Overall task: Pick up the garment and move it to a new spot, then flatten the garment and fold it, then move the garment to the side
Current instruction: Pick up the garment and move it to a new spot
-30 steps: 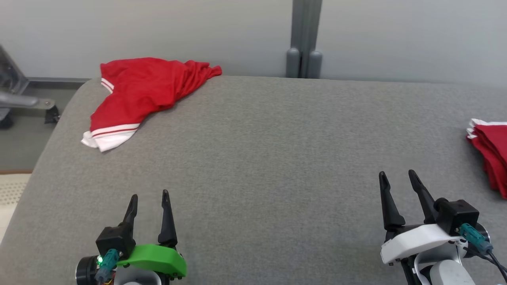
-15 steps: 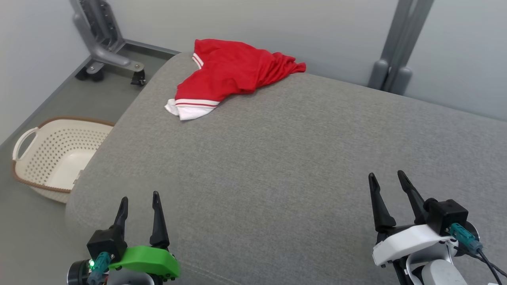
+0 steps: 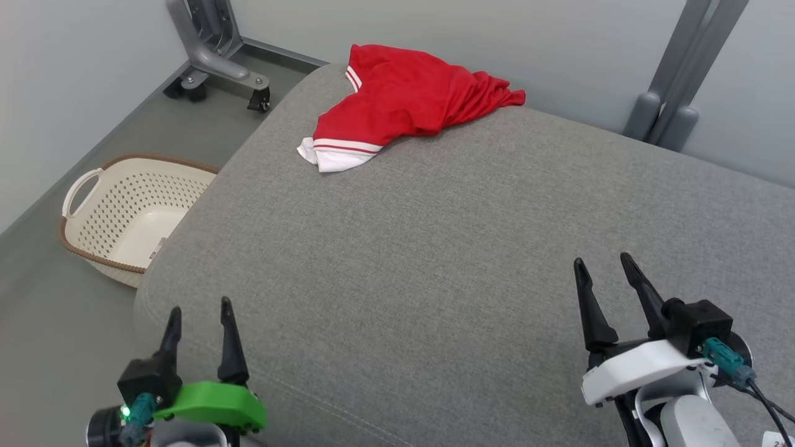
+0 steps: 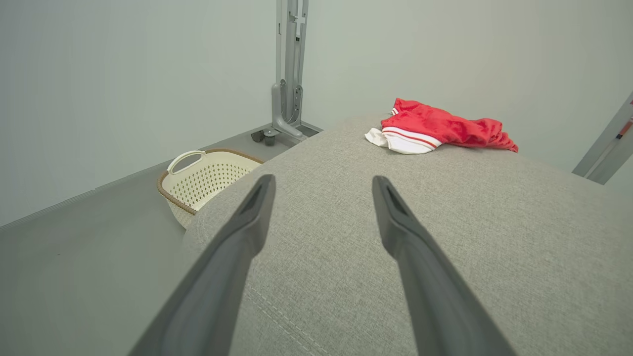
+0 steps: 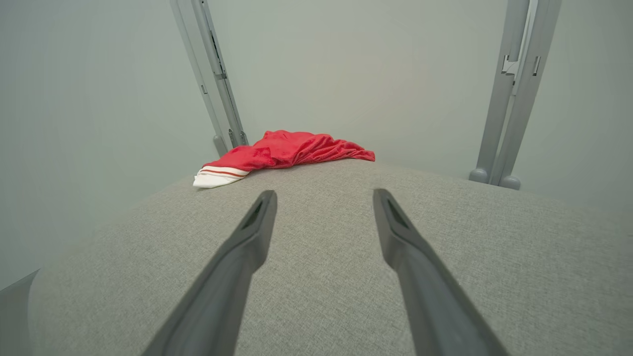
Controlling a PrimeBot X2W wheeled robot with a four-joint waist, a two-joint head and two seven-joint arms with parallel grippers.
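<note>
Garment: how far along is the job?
Nothing looks done: the red garment lies crumpled at the far left corner of the grey cushion. Nothing is in hand: the left gripper and right gripper hover open and empty, well short of it. Left: picking up, moving, flattening, folding, setting aside.

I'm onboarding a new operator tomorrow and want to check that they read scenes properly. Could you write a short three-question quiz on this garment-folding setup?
1. True or false: the left tool and the right tool both stand open and empty.
2. Fill in: the red garment lies crumpled at the far ___ corner of the grey cushion.
3. Where is the cream basket? A) on the floor, left of the cushion; B) on the cushion; C) under the garment.
Key: 1 true; 2 left; 3 A.
</note>
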